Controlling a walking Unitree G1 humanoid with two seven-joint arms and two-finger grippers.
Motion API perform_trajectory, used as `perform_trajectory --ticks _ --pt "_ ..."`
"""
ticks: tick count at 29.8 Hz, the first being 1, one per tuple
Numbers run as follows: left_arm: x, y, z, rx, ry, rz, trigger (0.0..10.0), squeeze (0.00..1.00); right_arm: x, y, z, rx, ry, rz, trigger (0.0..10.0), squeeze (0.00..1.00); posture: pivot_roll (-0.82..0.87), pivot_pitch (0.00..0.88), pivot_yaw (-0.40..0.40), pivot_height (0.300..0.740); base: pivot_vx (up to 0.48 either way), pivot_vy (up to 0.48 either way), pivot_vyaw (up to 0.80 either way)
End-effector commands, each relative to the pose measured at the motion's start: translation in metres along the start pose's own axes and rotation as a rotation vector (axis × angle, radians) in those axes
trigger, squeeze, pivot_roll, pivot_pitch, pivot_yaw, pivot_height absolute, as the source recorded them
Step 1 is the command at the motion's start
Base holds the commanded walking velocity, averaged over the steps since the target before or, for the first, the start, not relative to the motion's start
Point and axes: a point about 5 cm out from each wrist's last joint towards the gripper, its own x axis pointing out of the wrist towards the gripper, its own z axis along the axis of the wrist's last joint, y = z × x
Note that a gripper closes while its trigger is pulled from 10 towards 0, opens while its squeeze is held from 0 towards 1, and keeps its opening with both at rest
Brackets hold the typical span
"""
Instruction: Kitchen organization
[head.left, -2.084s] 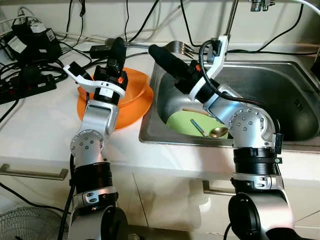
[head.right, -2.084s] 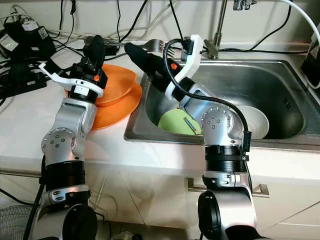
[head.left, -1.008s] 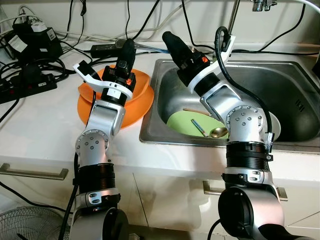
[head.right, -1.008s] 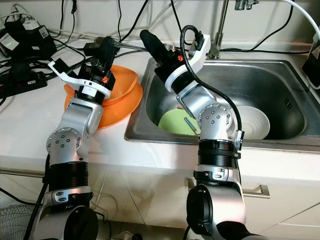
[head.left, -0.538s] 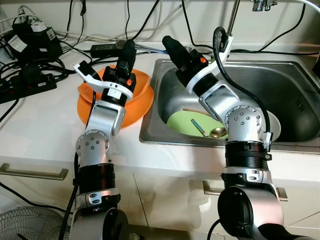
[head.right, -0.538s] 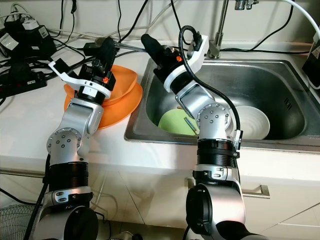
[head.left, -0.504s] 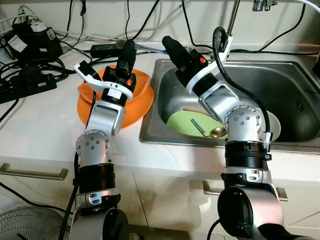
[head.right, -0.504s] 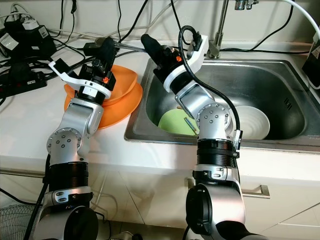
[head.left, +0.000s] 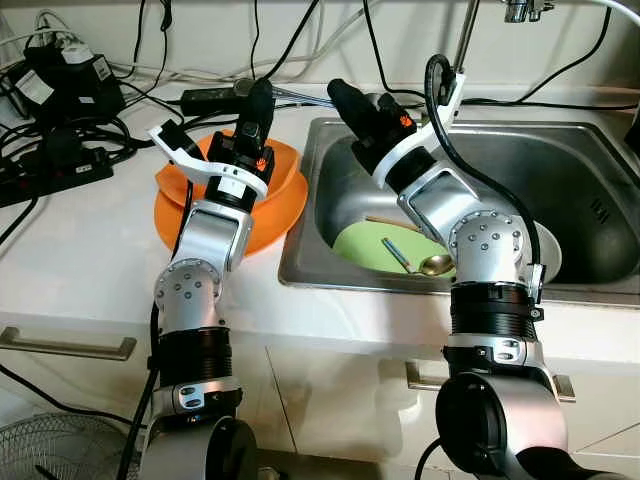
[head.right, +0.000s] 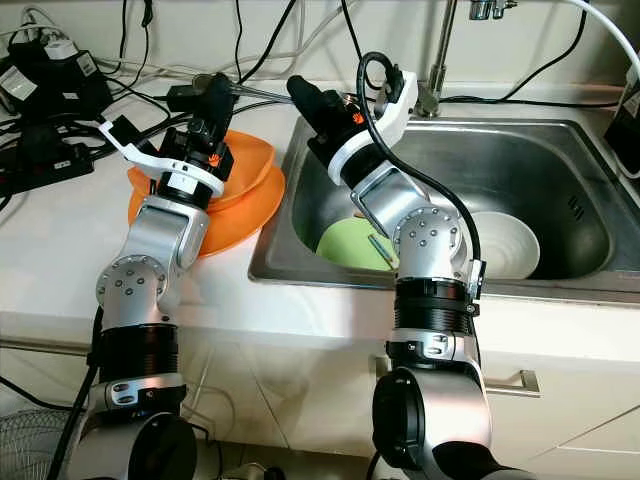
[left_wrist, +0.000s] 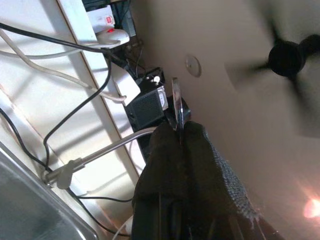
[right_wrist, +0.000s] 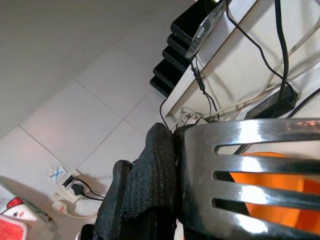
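On the far left of the tabletop (head.left: 80, 250) a tangle of black power strips (head.left: 50, 160) and cables lies against the wall. Next comes the stack of orange plates (head.left: 270, 205), just beside the left rim of the sink (head.left: 600, 210).

The left tool (head.left: 258, 100) hovers above the far edge of those plates, its black fingers pressed together on a thin metal utensil handle (left_wrist: 176, 102), seen edge-on in the left wrist view; it is the handle of a large steel fork. The right tool (head.left: 345, 100) is raised over the sink's back left corner, closed on the same fork (right_wrist: 250, 175), whose tines lie across the right wrist view with orange plate showing through the gaps.

In the sink a green plate (head.left: 370, 245) rests in the basin with a blue-handled utensil (head.left: 395, 255) and a gold spoon (head.left: 437, 264) lying on it, and what looks like a wooden stick (head.left: 390, 224) at its far edge. To the right of it sits a white bowl (head.right: 505, 245), partly behind the right arm.

My judgement is that the tidying is in its middle stretch: some plates are stacked on the tabletop and one utensil is in hand, not yet put down anywhere, while the green plate, its cutlery and the white bowl remain to be cleared from the sink.

No brand or writing can be read; small orange marks on both wrists and a blue mark on a wall tile in the right wrist view are too small to make out.
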Motion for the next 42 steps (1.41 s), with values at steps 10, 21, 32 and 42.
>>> perform_trajectory --ticks 10,21,32,42 --pt "-0.005 0.009 -0.024 -0.032 0.073 0.041 10.0 1.0 0.006 0.006 0.003 -0.018 -0.01 0.013 0.0 0.0 -0.08 0.028 0.057 0.74 0.0 0.0 0.0" --pt "-0.011 0.013 -0.029 0.042 0.145 0.069 10.0 1.0 0.004 -0.009 0.024 -0.09 -0.14 -0.124 0.0 0.0 -0.07 0.019 0.057 0.74 0.0 0.0 0.0" --pt "-0.03 0.02 -0.039 0.32 0.361 0.074 10.0 1.0 -0.021 -0.064 0.054 -0.512 -0.127 -0.499 0.0 0.0 -0.06 0.018 0.049 0.74 0.0 0.0 0.0" --pt "-0.039 0.023 -0.047 0.727 0.562 0.053 10.0 1.0 -0.049 -0.113 0.038 -0.801 0.161 -0.653 0.0 0.0 -0.05 0.02 0.05 0.74 0.0 0.0 0.0"
